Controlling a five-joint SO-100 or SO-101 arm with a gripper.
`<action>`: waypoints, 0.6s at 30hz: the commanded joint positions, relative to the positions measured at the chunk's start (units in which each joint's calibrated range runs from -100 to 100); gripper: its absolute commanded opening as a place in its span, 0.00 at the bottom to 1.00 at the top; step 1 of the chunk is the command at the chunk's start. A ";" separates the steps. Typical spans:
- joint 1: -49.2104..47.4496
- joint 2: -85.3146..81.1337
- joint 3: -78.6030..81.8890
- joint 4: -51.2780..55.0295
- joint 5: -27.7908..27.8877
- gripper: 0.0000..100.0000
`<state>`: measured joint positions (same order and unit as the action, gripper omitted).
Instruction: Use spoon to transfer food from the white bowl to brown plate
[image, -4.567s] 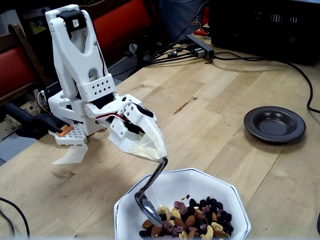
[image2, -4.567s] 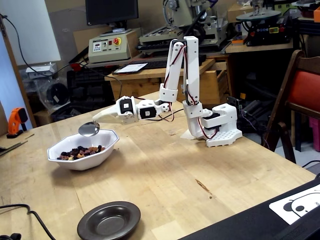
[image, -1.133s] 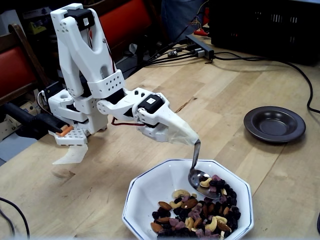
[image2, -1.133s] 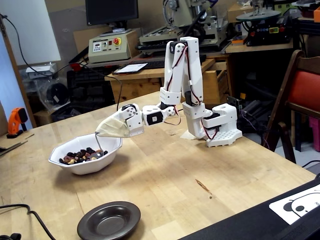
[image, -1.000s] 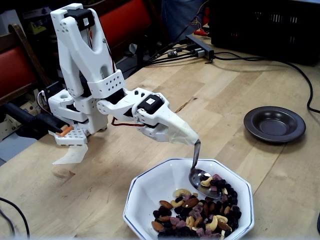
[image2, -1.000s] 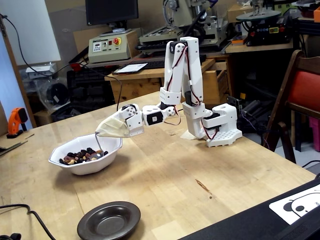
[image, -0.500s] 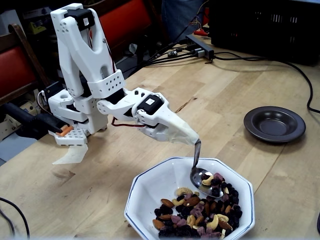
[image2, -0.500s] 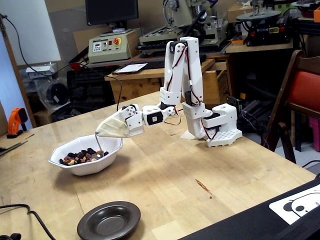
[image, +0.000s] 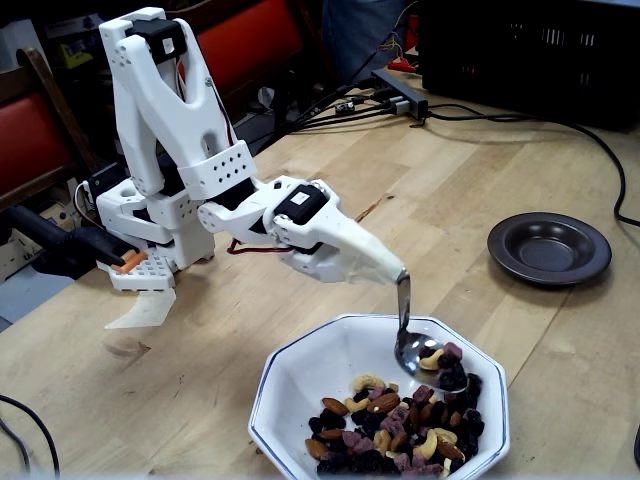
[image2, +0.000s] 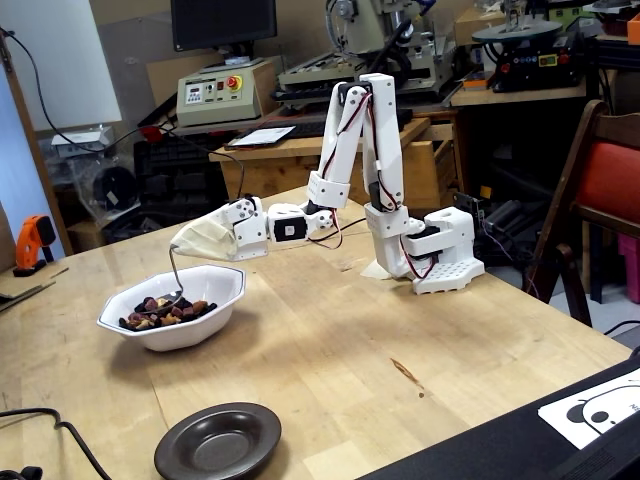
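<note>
- The gripper (image: 392, 275) is wrapped in a cream cover and clenched on the handle of the spoon (image: 410, 335), which hangs down from its tip into the white bowl (image: 300, 385).
- The spoon's oval end sits over the right side of the bowl in a fixed view, carrying a few pieces of the food (image: 390, 430); the rest of the mix lies heaped in the bowl's near half.
- In a fixed view, the arm (image2: 350, 150) reaches left from its base over the bowl (image2: 172, 325).
- The brown plate (image: 549, 248) sits empty on the wooden table (image: 450, 180), well apart from the bowl.
</note>
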<state>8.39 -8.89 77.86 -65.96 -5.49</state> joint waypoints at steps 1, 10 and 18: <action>0.87 -3.22 -2.82 -0.13 0.20 0.03; 0.94 -3.31 -3.35 -0.13 0.24 0.03; 1.01 -3.48 -3.53 0.74 0.29 0.03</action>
<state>8.76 -8.89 77.86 -65.96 -5.49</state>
